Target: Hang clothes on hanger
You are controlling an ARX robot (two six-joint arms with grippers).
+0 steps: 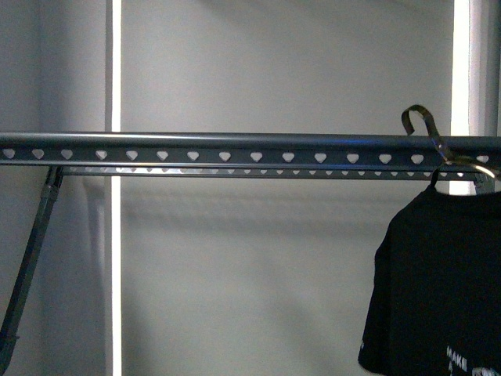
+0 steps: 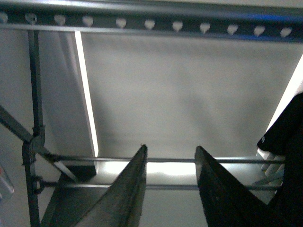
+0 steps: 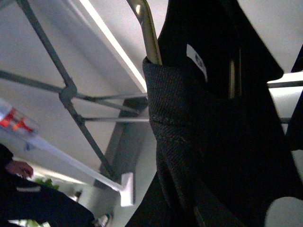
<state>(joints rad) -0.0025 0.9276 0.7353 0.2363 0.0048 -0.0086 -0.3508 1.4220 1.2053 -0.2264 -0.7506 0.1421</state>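
The hanger (image 1: 235, 149) is a long dark-grey rail with heart-shaped holes that crosses the whole front view. It also runs along the left wrist view (image 2: 151, 19). The black T-shirt (image 1: 438, 290) with white lettering hangs at the far right, below the rail. It hangs on a pale shoulder bar (image 1: 477, 168) with a dark curved hook (image 1: 419, 119) at the rail's top edge. I cannot tell whether the hook rests on the rail. My left gripper (image 2: 170, 149) is open and empty, below the rail. My right gripper is shut on the T-shirt (image 3: 203, 132); cloth hides its fingers.
The rack's upright post (image 2: 33, 118) and lower cross bars (image 2: 165, 161) stand behind my left gripper. A slanted brace (image 1: 31, 258) shows at the left. A bright vertical strip (image 1: 116, 78) runs down the grey wall. A person in dark clothes (image 3: 28, 198) shows in the right wrist view.
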